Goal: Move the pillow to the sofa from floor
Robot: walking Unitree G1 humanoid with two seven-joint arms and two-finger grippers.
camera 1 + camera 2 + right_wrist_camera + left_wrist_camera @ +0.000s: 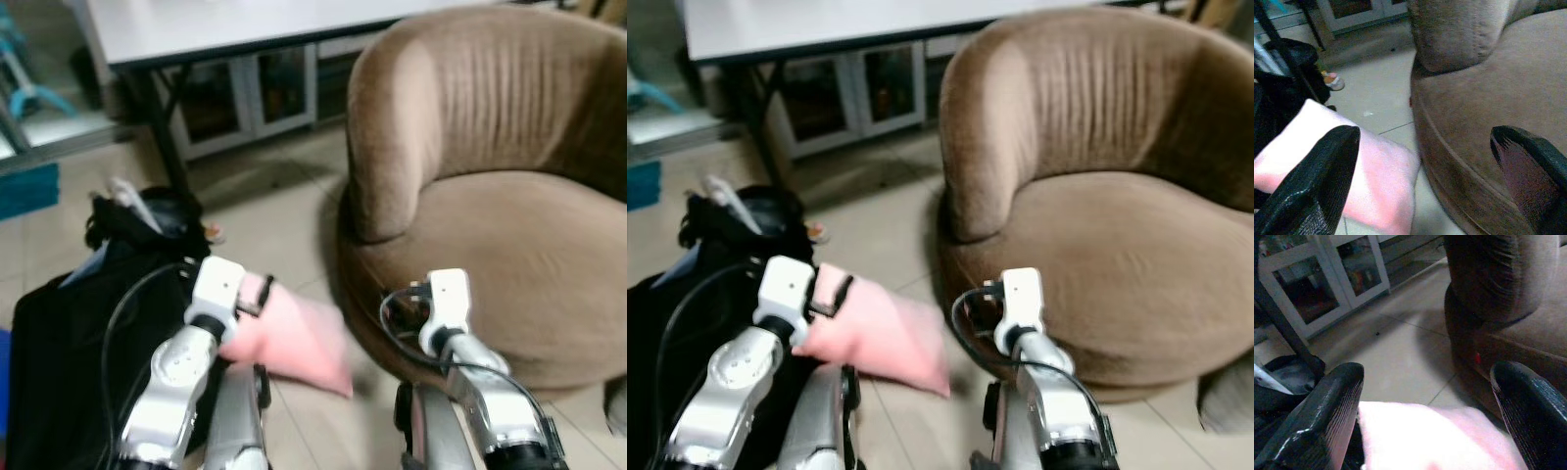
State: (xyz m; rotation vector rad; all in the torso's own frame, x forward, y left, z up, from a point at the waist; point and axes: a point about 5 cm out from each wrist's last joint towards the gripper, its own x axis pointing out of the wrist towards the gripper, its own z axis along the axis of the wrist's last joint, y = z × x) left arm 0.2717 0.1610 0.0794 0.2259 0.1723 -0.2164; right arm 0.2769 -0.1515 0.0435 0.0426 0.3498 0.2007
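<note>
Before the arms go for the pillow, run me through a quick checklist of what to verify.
1. Pillow in view on the floor beside the sofa: ok.
2. Left end effector open, nothing between its fingers: ok.
3. Right end effector open: ok.
4. Pillow gripped: not ok, neither end effector is shut on it.
5. Sofa seat free to take the pillow: ok.
6. Black bag touching the pillow: cannot tell.

White table (pixel 196 24), glass-door cabinet (pixel 250 93), black bag (pixel 69 333), tiled floor (pixel 274 211)
</note>
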